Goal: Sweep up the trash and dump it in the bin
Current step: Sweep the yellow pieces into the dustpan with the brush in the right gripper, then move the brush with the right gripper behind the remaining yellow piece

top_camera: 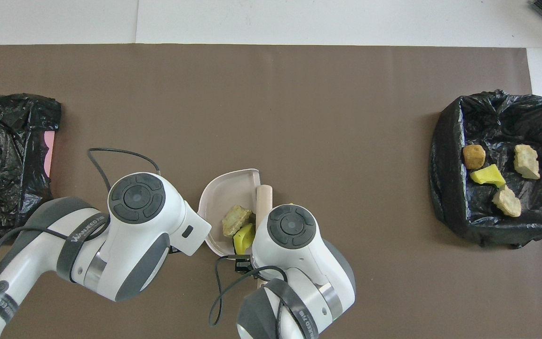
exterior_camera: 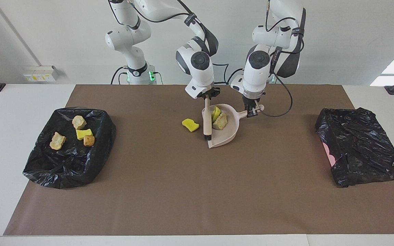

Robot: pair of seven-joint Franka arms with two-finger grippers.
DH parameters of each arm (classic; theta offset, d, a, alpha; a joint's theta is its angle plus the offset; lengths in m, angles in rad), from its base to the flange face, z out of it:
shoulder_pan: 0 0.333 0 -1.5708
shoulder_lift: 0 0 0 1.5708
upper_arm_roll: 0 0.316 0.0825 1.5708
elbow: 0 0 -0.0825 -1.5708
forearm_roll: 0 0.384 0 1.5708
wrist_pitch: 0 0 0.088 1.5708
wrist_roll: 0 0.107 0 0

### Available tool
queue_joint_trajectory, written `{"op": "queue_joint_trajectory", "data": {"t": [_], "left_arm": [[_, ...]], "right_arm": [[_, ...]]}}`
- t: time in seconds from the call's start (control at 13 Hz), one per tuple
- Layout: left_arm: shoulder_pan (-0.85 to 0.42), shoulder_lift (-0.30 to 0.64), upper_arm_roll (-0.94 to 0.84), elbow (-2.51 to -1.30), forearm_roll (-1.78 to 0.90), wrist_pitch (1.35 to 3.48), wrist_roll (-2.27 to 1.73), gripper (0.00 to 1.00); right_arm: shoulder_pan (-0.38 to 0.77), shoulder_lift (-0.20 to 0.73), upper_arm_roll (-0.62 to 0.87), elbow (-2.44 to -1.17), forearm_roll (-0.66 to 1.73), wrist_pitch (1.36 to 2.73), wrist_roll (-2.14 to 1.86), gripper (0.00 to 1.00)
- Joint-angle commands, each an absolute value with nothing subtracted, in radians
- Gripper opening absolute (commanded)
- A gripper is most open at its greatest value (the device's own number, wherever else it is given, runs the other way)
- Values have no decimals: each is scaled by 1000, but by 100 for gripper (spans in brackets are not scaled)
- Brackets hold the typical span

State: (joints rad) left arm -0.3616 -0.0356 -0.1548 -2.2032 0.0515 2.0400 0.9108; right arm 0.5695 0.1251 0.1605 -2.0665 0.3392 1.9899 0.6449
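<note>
Four scraps lie in the black-lined bin (exterior_camera: 68,147); two sit in the beige plastic dustpan (exterior_camera: 225,131) gripped by the left gripper (exterior_camera: 251,111); the right gripper (exterior_camera: 207,96), seemingly clamping the beige black-bristled brush (exterior_camera: 207,123), has one yellow sponge piece (exterior_camera: 190,124) left.

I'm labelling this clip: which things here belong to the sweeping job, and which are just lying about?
Job:
sponge on the mat
scraps in the dustpan
dustpan, held by left gripper
brush, held by right gripper
open bin holding four scraps

Lying about:
closed bag
wall sockets
</note>
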Motion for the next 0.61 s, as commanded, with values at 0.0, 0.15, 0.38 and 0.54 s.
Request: {"op": "queue_joint_trajectory", "data": {"t": [0.0,0.15,0.38,0.54], "left_arm": [[-380,-60,-143,-2226,52,2062,882,0],[-380,-60,-143,-2226,52,2060,879,0],[-380,-60,-141,-2227,52,2060,879,0],[-379,-61,-141,-2229,52,2062,879,0]], "right_arm": [[509,39,163,-2072,350,1895,638,0],[467,-15,164,-2074,261,1800,635,0],[433,-87,164,-2181,224,1785,627,0],[417,-138,166,-2279,189,1859,614,0]]}}
